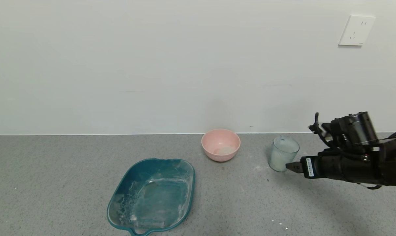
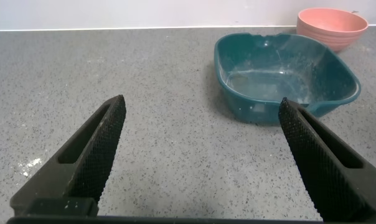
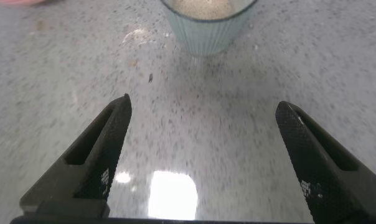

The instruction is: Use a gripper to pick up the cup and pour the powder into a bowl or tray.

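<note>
Leftmost, the left tool (image 2: 197,155) shows only in its own wrist view: its fingers are spread wide and hold nothing, well above the grey surface (image 1: 53,183), facing the tray and, beyond it, the bowl.

Next comes the teal tray (image 1: 119,193), near the front edge of the surface and a little left of its middle. White smears of powder streak its floor and inner walls.

Further right, close to the back edge where the surface meets the wall, stands the pink bowl (image 1: 220,145), upright. A thin pale patch lies on its bottom. Bowl and tray are near each other but apart.

Right of the bowl, also toward the back edge, stands the cup (image 1: 283,154), upright on the surface, well apart from the bowl. It holds powder (image 3: 203,6); a few white specks dot the surface beside it.

At the right edge, the right tool (image 1: 291,166) reaches in slanting steeply down, its tip just at the lower right side of the cup. Its wrist view shows the fingers (image 3: 104,149) wide apart with the cup ahead of them, not between them; nothing is gripped.
</note>
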`<state>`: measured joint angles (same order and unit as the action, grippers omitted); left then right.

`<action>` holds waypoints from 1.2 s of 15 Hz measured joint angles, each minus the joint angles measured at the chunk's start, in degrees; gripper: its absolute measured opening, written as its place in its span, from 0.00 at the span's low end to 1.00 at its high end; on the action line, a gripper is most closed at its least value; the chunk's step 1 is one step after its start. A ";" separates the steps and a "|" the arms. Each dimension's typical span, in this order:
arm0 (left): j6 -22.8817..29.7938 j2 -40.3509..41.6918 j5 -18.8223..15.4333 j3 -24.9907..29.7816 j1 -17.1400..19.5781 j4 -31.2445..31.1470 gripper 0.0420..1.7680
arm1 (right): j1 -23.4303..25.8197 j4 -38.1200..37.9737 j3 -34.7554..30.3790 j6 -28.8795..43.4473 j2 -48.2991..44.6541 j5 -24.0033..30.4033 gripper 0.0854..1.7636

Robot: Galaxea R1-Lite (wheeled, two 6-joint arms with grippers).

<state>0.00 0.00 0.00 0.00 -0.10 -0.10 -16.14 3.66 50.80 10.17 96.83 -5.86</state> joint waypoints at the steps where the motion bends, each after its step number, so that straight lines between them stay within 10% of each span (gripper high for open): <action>1: 0.00 0.00 0.00 0.00 0.00 0.00 1.00 | -0.12 -3.36 0.07 -0.04 -3.73 0.24 0.96; 18: 0.00 0.00 0.00 0.00 0.00 0.00 1.00 | 0.33 -32.56 -2.35 -1.93 -56.13 0.22 0.96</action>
<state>0.00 0.00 0.00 0.00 -0.10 -0.10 -15.81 -28.90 48.45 8.24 40.70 -5.64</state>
